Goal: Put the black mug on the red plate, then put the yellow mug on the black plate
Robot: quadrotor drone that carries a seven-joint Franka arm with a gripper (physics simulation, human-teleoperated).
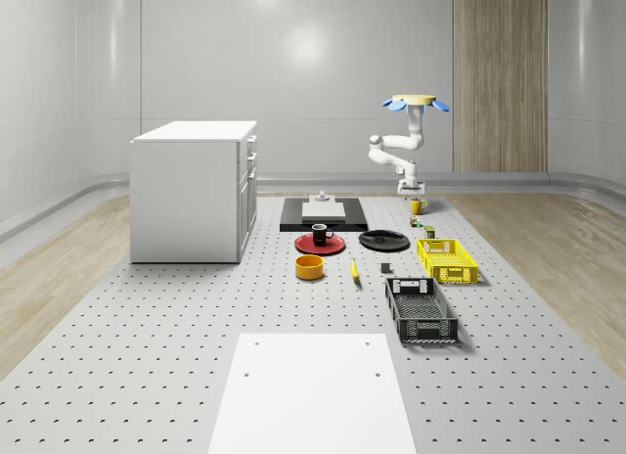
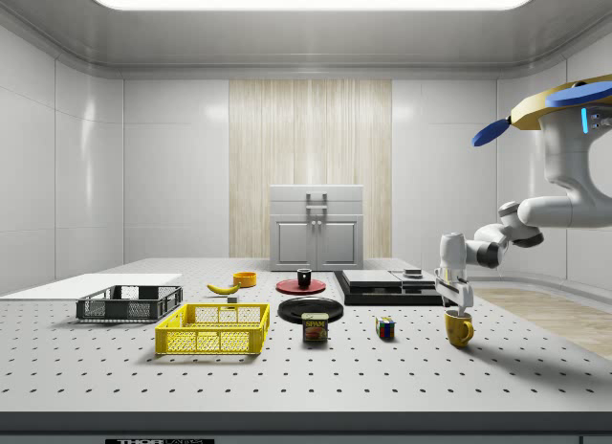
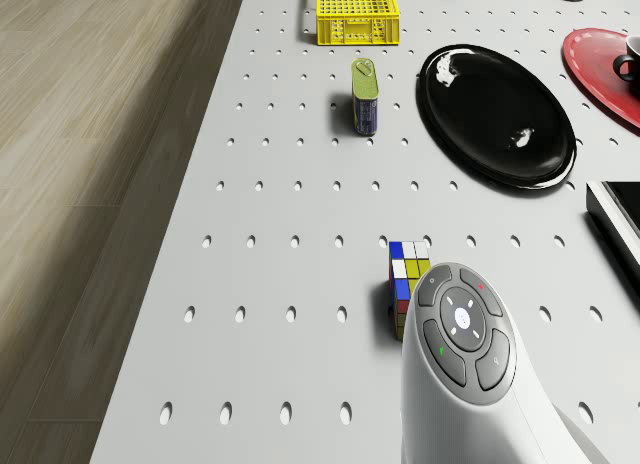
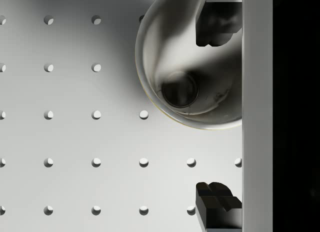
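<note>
Reaching for the yellow mug, first half done

The black mug point(image 1: 320, 233) stands upright on the red plate point(image 1: 320, 244), so I judge the first part of the task is finished. The black plate point(image 1: 383, 241) lies just beside the red one, toward the whole-scene view's right, and nothing is on it. What is left is to bring the yellow mug point(image 2: 459, 328) there.

The yellow mug stands on the perforated table point(image 1: 147, 317), near the far right corner in the whole-scene view, well apart from the black plate. It is upright: its long axis is vertical and its mouth points up. In the side view a handle seems to stick out toward that view's right, but I cannot be sure.

The drone point(image 1: 417, 104) hovers in the air above this corner of the table, with the arm bent down below it. The gripper point(image 2: 455, 296) hangs directly over the mug, very close to the rim. In the wrist view the fingers point(image 4: 214, 23) are spread wide; one reaches over the mug's mouth and the other stays outside, over the bare table. They pinch nothing yet.
</note>
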